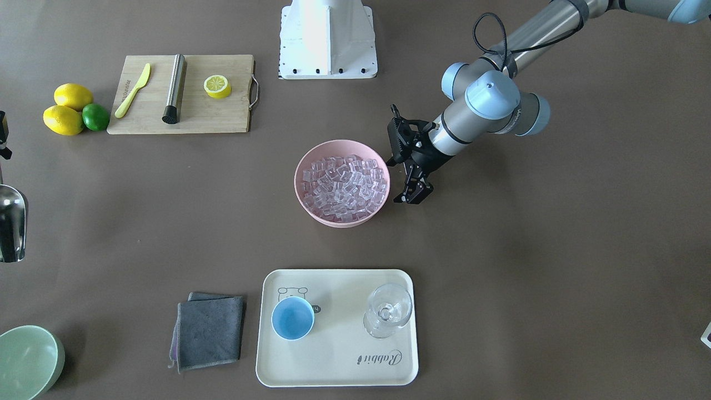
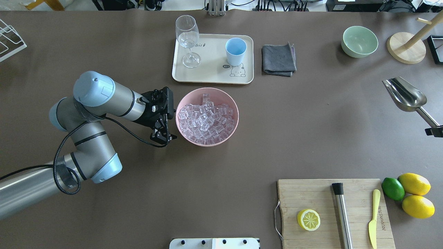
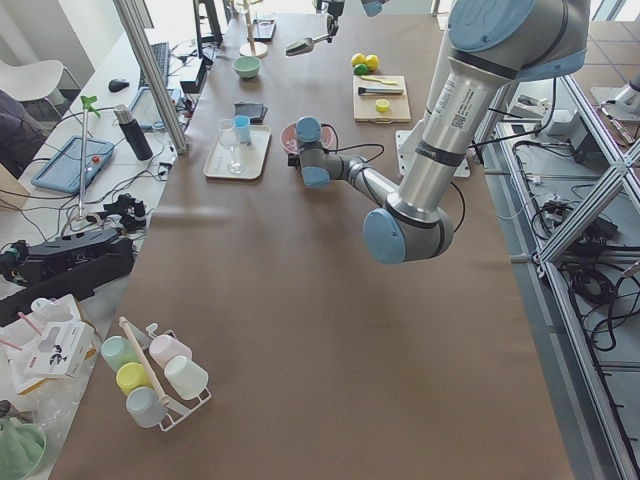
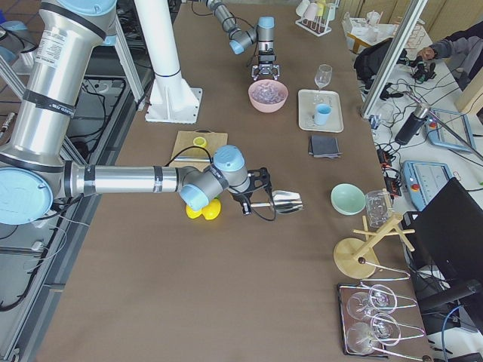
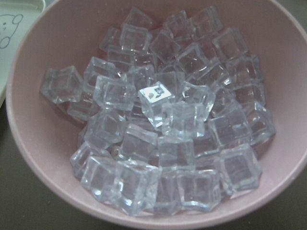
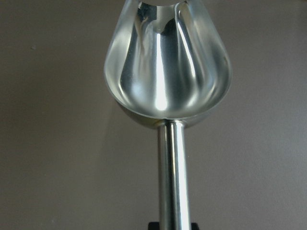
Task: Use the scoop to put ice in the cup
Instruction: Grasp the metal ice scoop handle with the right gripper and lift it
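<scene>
The ice (image 2: 207, 119) fills a pink bowl (image 2: 221, 92) at mid-table; the left wrist view shows the cubes (image 5: 158, 124) close up. My left gripper (image 2: 163, 137) is open and empty, just beside the bowl's rim on the robot's left. My right gripper (image 2: 435, 130) is shut on the handle of the silver scoop (image 2: 403, 95). It holds the scoop above the table far to the right. The scoop's trough (image 6: 168, 72) is empty. The light-blue cup (image 2: 235, 51) stands empty on the cream tray (image 2: 211, 74) beyond the bowl.
A clear stemmed glass (image 2: 188, 34) shares the tray. A grey cloth (image 2: 278, 59), a pale green bowl (image 2: 359, 41) and a wooden stand (image 2: 406, 48) sit at the far right. A cutting board (image 2: 332, 193) with a lemon half, steel cylinder and knife, plus lemons (image 2: 415, 193), lies near right.
</scene>
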Controlling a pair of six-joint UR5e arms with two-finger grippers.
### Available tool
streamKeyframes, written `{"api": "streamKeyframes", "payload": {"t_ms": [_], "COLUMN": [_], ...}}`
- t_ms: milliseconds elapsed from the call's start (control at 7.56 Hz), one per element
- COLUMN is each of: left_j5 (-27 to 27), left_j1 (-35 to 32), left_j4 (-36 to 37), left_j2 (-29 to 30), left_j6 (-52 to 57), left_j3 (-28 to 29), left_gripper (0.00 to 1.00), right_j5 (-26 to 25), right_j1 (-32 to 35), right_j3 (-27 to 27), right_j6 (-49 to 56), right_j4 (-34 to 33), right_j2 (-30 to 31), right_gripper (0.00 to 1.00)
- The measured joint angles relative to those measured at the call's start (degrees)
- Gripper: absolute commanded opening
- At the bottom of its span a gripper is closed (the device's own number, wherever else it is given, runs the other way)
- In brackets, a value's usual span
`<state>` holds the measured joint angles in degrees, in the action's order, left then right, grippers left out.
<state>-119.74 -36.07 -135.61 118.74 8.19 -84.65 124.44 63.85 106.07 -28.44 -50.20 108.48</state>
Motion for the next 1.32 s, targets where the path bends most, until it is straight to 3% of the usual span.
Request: {"api": "streamKeyframes", "payload": {"t_ms": [529, 794, 1058, 1323], "left_j5": [1.09, 1.22, 1.46, 1.54], "left_j1": [0.46, 0.47, 0.47, 0.47], "left_j4": [-0.42, -0.44, -0.44, -0.44], "left_j2": [0.65, 0.59, 0.44, 0.30], "left_j6": [-0.18, -0.19, -0.19, -0.23], "left_j3": [0.10, 0.16, 0.18, 0.18], "left_gripper": [0.99, 0.99, 0.99, 0.99], "right_j5": [-0.35, -0.67, -2.00, -6.39], "right_j1": [1.26, 1.07, -2.98, -8.91], "right_j3": [8.34, 15.76, 20.76, 22.77], "right_j6": [23.61, 30.30, 38.46, 45.89], "right_j4": [-16.92, -28.47, -41.12, -48.93], "right_j2": [-5.72, -8.83, -15.66, -21.59], "right_gripper": [0.00, 0.00, 0.00, 0.00]}}
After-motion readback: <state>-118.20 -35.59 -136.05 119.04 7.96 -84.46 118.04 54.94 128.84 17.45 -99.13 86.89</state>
